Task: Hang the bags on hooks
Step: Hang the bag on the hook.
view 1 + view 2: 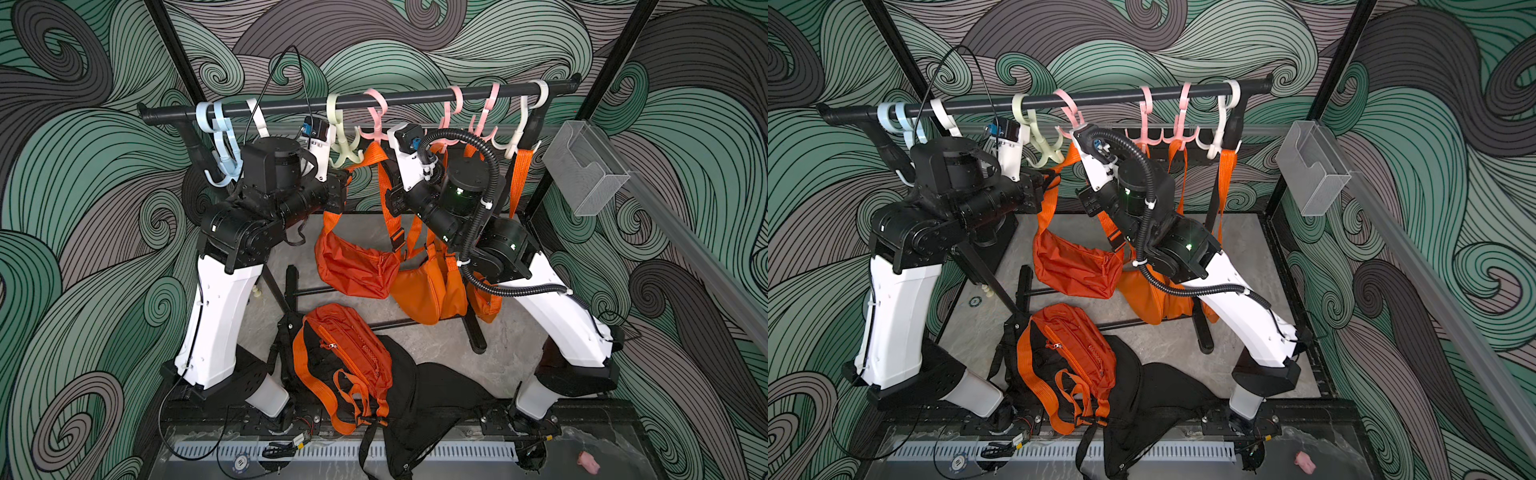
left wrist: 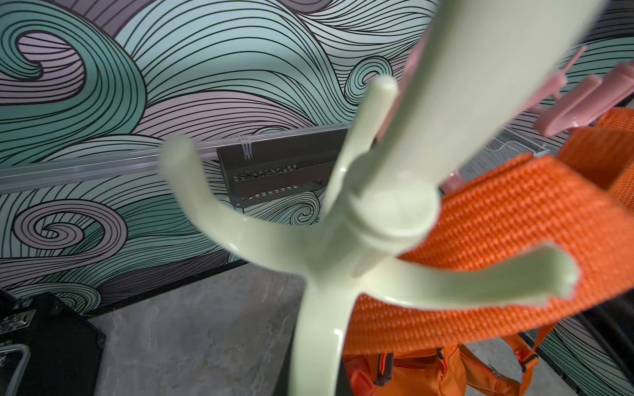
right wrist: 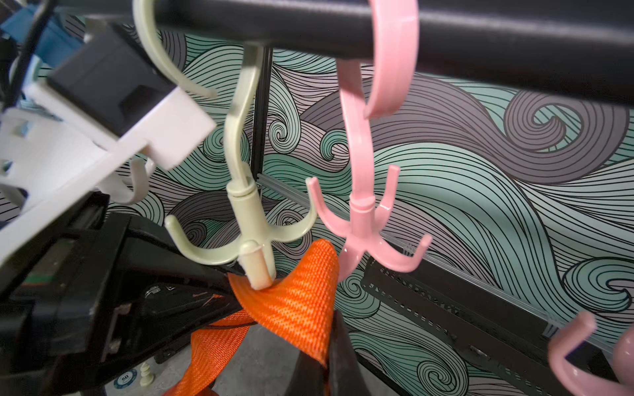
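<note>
Enclosure lined with a swirl-patterned wall (image 1: 83,208); the grey marbled tabletop (image 1: 440,345) carries a rack with a black rail (image 1: 415,96). The left gripper (image 1: 345,178) and right gripper (image 1: 390,195) are both clamped on the strap (image 3: 298,301) of the orange bag (image 1: 353,266), which hangs between them above the tabletop. The strap touches the pale green hook (image 3: 247,219); whether it is seated over a prong cannot be told.

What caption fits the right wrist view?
Orange strap touching the green hook, pink hook beside it on the rail.
</note>
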Robot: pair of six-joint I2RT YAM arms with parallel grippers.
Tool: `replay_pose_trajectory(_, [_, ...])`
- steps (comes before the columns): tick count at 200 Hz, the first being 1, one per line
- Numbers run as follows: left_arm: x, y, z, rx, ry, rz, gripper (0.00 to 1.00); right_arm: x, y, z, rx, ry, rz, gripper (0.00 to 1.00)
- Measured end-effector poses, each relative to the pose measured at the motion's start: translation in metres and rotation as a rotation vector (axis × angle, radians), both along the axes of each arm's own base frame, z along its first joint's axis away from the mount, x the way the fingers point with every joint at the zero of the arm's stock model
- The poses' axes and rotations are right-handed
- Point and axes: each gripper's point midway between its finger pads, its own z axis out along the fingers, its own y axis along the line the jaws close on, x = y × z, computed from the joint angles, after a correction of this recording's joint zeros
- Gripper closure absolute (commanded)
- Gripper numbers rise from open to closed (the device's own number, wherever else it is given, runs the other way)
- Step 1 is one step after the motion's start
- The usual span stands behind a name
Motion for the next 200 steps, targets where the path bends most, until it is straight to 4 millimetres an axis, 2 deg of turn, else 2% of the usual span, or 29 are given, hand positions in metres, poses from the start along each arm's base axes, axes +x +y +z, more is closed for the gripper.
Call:
replay_pose_trajectory(65, [-0.001,-0.036,-0.013,-0.005,0.001,-0.091,1.0,-0.002,-0.03,-0.002,0.005,0.007,-0.035,1.0])
replay_pose_trajectory(118, [-0.003,-0.055,-0.014,-0.022,-0.023,-0.136,1.0,-0.007,-0.05,-0.004,0.027,0.009,-0.063,1.0])
replay_pose_trajectory(128, [-0.004,-0.057,-0.014,-0.023,-0.025,-0.142,0.92,-0.007,-0.052,-0.004,0.031,0.008,-0.069,1.0])
replay_pose_trajectory(139, [-0.005,-0.059,-0.016,-0.022,-0.025,-0.148,0.77,-0.006,-0.054,-0.005,0.035,0.007,-0.074,1.0])
replay_pose_trajectory(150, [-0.006,-0.058,-0.021,-0.004,-0.016,-0.143,0.66,-0.004,-0.058,-0.005,0.041,0.008,-0.087,1.0])
replay_pose_trajectory(200, [-0.011,-0.058,-0.058,0.081,0.061,-0.124,0.32,-0.004,-0.08,0.001,0.07,0.015,-0.135,1.0])
